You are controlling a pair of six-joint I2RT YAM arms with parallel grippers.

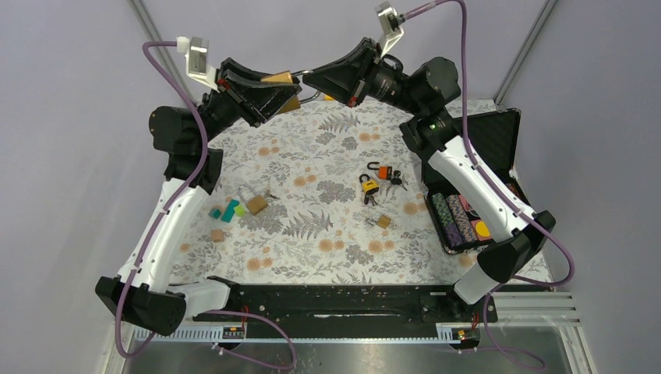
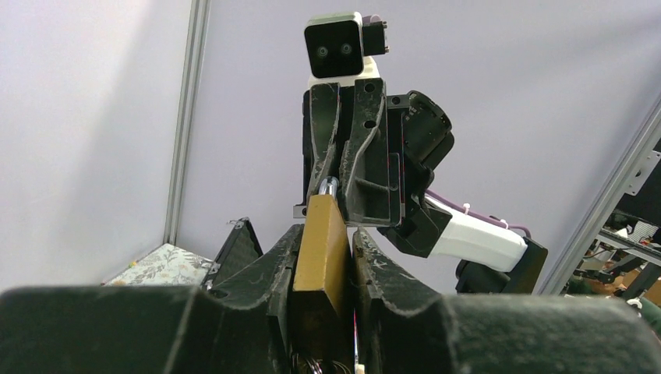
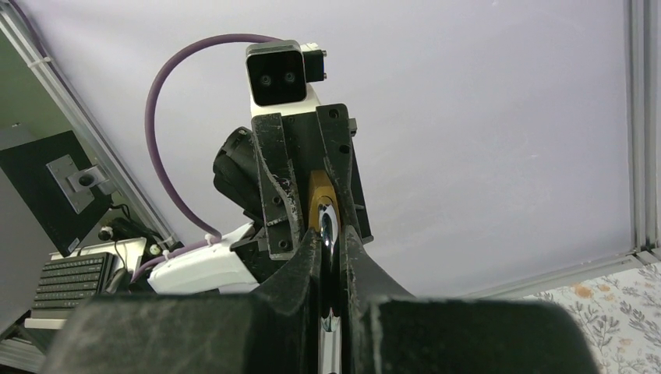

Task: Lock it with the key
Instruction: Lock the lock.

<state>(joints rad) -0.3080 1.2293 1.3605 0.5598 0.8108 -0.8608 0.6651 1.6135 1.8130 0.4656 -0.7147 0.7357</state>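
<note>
A brass padlock [image 2: 323,241] is held up in the air at the far back of the table, and my left gripper [image 2: 327,234] is shut on its body. The same padlock [image 1: 279,78] shows between both arms in the top view. My right gripper [image 3: 330,238] faces the left one, shut on the padlock's silver shackle [image 3: 329,226]. In the left wrist view the right gripper [image 2: 339,167] stands just above the brass body. Thin wire rings [image 2: 323,365] show under the padlock between my left fingers. The key itself is hidden.
Other padlocks lie on the floral cloth: a brass one [image 1: 253,201], an orange one [image 1: 369,185], a yellow one [image 1: 386,170] and a small brass one [image 1: 382,221]. Coloured blocks [image 1: 227,210] lie at the left. An open black case [image 1: 499,132] with chips [image 1: 456,218] stands at the right.
</note>
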